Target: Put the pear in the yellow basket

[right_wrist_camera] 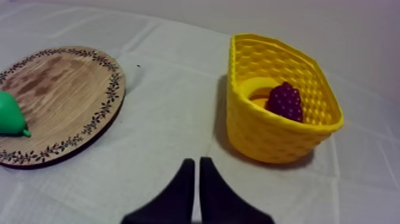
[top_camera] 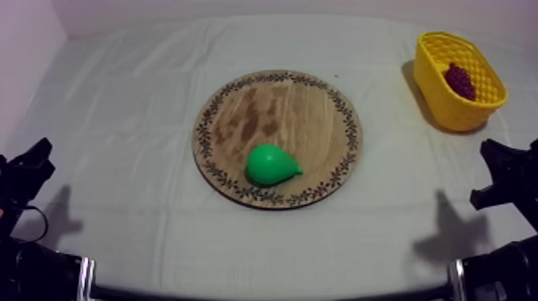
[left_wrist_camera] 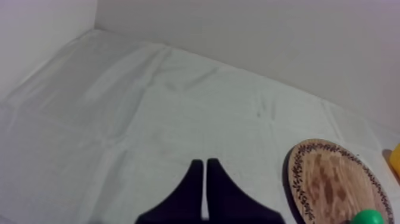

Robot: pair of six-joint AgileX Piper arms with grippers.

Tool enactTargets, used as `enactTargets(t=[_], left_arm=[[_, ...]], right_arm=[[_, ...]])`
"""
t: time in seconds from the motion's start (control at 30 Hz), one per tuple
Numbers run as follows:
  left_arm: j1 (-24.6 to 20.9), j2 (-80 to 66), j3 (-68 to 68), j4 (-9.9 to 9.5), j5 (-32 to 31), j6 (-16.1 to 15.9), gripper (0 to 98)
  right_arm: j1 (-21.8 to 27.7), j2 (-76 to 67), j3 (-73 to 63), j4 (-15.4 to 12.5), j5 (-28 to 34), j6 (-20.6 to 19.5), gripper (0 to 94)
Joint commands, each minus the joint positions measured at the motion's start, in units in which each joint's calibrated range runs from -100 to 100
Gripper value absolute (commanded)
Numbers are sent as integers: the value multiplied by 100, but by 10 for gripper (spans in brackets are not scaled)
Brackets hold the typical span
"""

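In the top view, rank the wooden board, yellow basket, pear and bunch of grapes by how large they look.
1. wooden board
2. yellow basket, though it lies farther from the camera
3. pear
4. bunch of grapes, smallest; it sits inside the basket, so part of it may be hidden

Creased grey-white cloth (top_camera: 120,160) meets plain pale walls (left_wrist_camera: 238,30) behind
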Motion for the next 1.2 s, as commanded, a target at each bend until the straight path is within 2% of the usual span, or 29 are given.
enactTargets(t=[0.0,0.6,0.67,0.9,1.0,1.17], left_arm=[[1,0,0,-2,-1,-1,1],[1,0,0,-2,-1,-1,1],[1,0,0,-2,-1,-1,1],[1,0,0,-2,-1,-1,1],[1,0,0,-2,-1,-1,1],[1,0,0,-2,-1,-1,1]], right_arm=[[-2,-2,-3,0,8,226,4],[70,-2,-19,-1,-6,214,4],[73,-2,-45,-59,-79,353,4],[44,354,-303,-482,-456,1231,4],[-59,712,-879,-577,-231,1440,4],[-371,1472,-2133,-589,471,1486,5]])
